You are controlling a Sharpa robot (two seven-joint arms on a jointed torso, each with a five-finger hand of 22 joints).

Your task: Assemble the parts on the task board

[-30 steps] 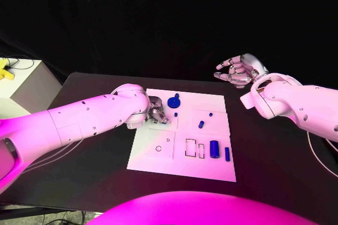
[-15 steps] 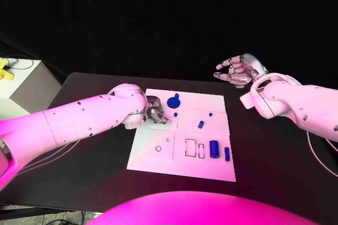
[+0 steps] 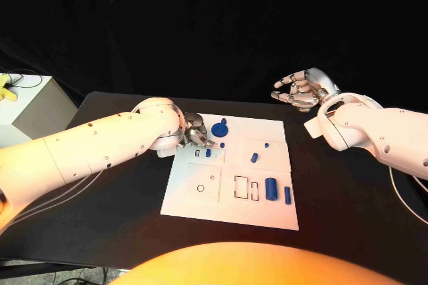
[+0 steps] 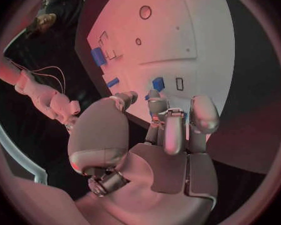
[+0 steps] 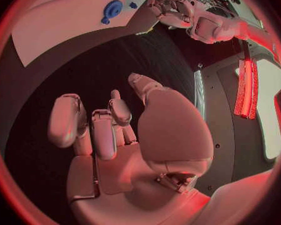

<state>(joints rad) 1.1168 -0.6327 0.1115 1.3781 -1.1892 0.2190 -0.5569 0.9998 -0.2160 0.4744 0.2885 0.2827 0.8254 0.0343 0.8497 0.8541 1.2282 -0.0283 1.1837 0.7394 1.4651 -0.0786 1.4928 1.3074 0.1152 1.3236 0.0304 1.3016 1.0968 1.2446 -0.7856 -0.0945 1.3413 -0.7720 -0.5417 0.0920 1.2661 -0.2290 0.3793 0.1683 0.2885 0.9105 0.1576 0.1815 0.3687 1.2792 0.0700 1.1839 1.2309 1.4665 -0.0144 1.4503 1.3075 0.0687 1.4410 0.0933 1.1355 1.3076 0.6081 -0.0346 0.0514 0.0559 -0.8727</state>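
In the head view the white board (image 3: 234,174) lies mid-frame on the black bench (image 3: 357,198). The left hand (image 3: 195,135) sits over the board's upper-left corner, fingers curled down toward the plate beside a small blue part (image 3: 208,153) — whether it grips anything I cannot tell. A round blue gear (image 3: 220,130) lies just right of that hand, a small peg (image 3: 255,157) near the board's centre, and a thick cylinder (image 3: 271,188) with a thin rod (image 3: 288,195) beside it toward the lower right. The right hand (image 3: 302,90) hovers in the upper right of the frame, off the board, fingers apart and holding nothing. In the left wrist view the left hand (image 4: 159,135) rises from the bottom, its fingertips (image 4: 154,96) at the board's (image 4: 197,30) edge close to a blue part (image 4: 158,83); nothing is plainly clamped between them. In the right wrist view the right hand (image 5: 115,130) is spread and empty over the dark bench — the board (image 5: 65,20) and gear (image 5: 112,8) show at the upper left, with the left hand (image 5: 173,7) just beside them.
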